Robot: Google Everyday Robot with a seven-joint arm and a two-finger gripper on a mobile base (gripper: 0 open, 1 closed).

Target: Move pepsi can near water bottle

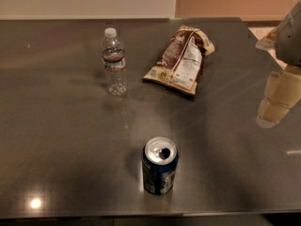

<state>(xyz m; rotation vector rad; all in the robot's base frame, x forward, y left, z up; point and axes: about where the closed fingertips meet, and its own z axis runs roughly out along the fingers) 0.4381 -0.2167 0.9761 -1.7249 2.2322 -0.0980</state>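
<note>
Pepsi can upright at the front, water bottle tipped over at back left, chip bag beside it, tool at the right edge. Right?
Not quite: the water bottle stands upright, as the camera view shows. The pepsi can, chip bag and tool at the right edge are as you said.

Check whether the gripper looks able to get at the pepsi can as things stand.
Probably yes. The gripper hangs at the right edge of the view. The pepsi can stands upright near the front with bare table between them; the chip bag and water bottle sit farther back, off that path.
</note>
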